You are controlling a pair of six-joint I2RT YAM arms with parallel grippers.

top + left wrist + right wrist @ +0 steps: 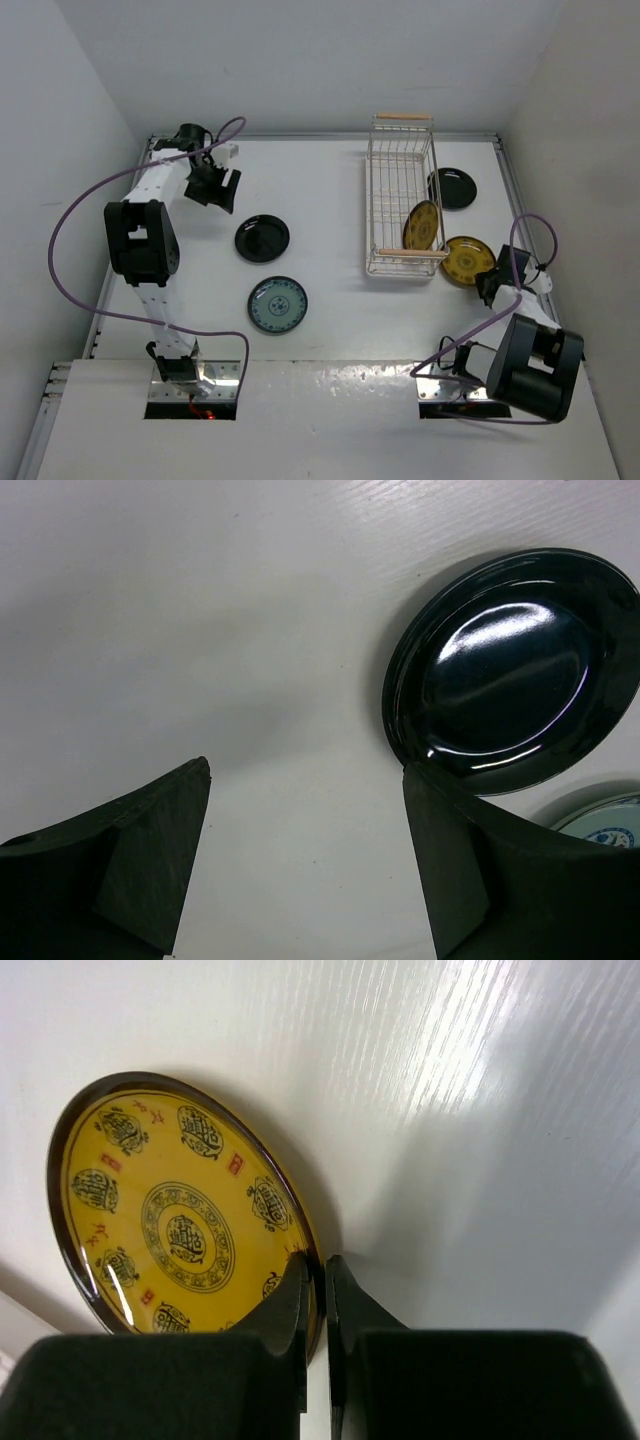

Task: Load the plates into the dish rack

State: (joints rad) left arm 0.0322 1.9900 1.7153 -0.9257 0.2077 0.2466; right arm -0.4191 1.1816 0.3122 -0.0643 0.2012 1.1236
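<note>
The right gripper [318, 1262] was pinched tight on the rim of a yellow plate [180, 1220], which sat just beside the near right corner of the dish rack [400, 170]; whether it lay flat on the table [330, 180] or was raised a little could not be told. A second yellow plate [421, 226] stood on edge inside the rack near that end. One black plate [455, 188] lay just beside the rack's right side. The left gripper [305, 770] hung with its fingers spread wide, holding nothing, over bare table beside another black plate [510, 660], with the teal plate [278, 304] just nearer the arms
</note>
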